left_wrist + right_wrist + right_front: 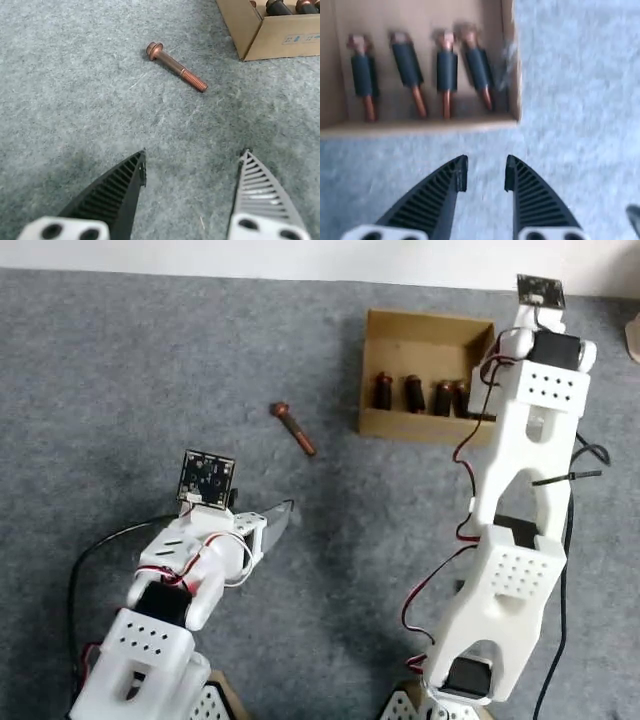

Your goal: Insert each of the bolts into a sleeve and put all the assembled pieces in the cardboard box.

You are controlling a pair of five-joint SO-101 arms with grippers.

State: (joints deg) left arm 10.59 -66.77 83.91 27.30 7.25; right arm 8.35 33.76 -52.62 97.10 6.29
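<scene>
A lone copper bolt (293, 428) (175, 66) lies bare on the grey carpet, left of the cardboard box (380, 350) (265, 35). My left gripper (283, 512) (194, 156) is open and empty, hovering short of the bolt and pointed toward it. Inside the box (420, 127), several bolts in dark sleeves (420, 393) (407, 65) lie side by side. My right gripper (486, 165) hangs over the carpet just outside the box's near wall, its jaws a little apart with nothing between them.
The right arm (520, 490) stretches along the right side of the carpet up to the box's right corner, with red and black cables beside it. Open carpet surrounds the bolt.
</scene>
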